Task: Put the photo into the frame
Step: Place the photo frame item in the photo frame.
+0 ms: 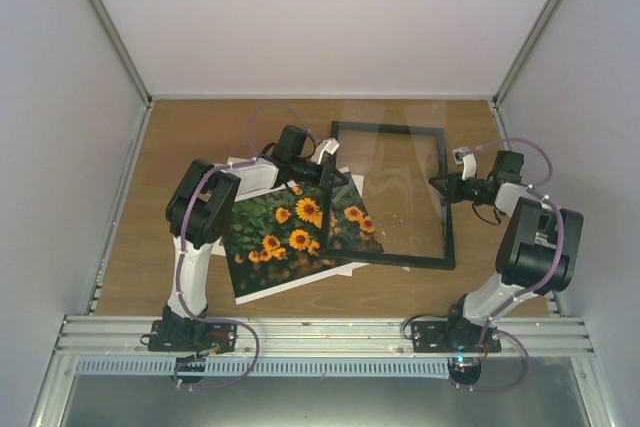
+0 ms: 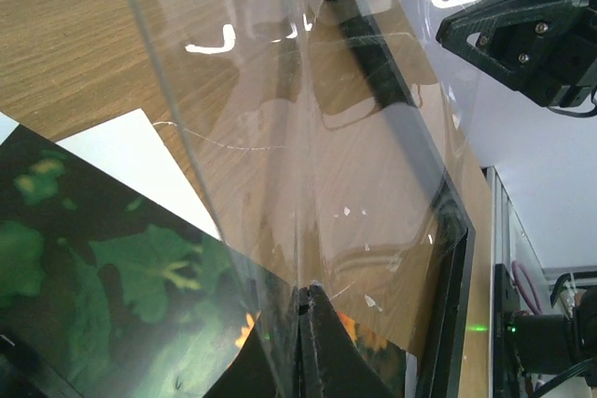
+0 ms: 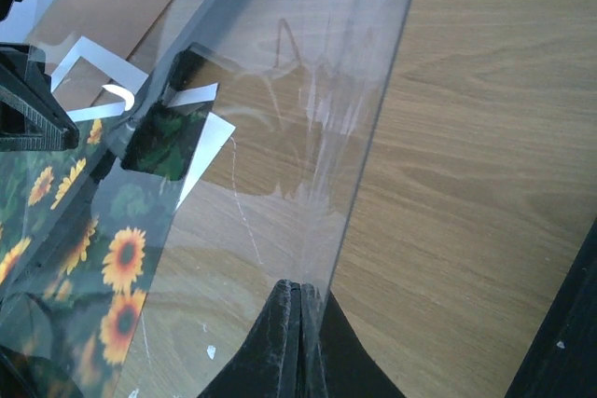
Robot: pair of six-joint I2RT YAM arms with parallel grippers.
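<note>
- The rectangular paper photo [image 1: 290,237] of orange sunflowers on dark green leaves, with a thin white border, lies flat and face up on the brown wooden counter [image 1: 200,127], in front of the left arm.
- The thin black rectangular frame [image 1: 400,260] lies just to the photo's right, set at a slight angle to it. Its near left corner rests on top of the photo's right part, so some flowers show inside it.
- A clear transparent sheet [image 1: 400,147] is raised above the frame, tilted, between the two arms.
- The left hand [image 1: 325,160] is clenched on the sheet's left edge, fingertips [image 2: 317,323] pinched together on it.
- The right hand [image 1: 440,185] is clenched on the opposite edge.
- A white mat [image 3: 117,55] with a cut-out window lies beyond the photo, seemingly partly under it.
</note>
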